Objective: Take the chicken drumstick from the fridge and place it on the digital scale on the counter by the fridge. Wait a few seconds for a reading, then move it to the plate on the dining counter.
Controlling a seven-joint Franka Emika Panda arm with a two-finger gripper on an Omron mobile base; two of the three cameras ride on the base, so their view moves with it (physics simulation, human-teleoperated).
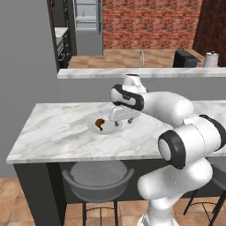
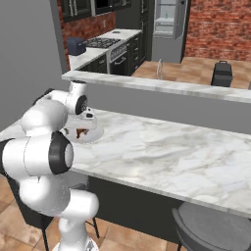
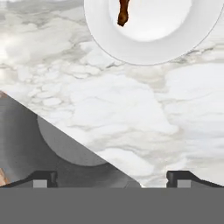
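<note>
Chicken drumstick on plate, beyond spread fingers.

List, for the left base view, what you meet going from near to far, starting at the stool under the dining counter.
Stool → dining counter → plate holding the chicken drumstick → raised marble ledge → tiled floor beyond it → fridge, against the far wall.

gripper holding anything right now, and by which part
Nothing is held. The gripper has its jaws wide open with mostly the stool and a bit of marble showing between them, and the drumstick lies on the plate.
</note>
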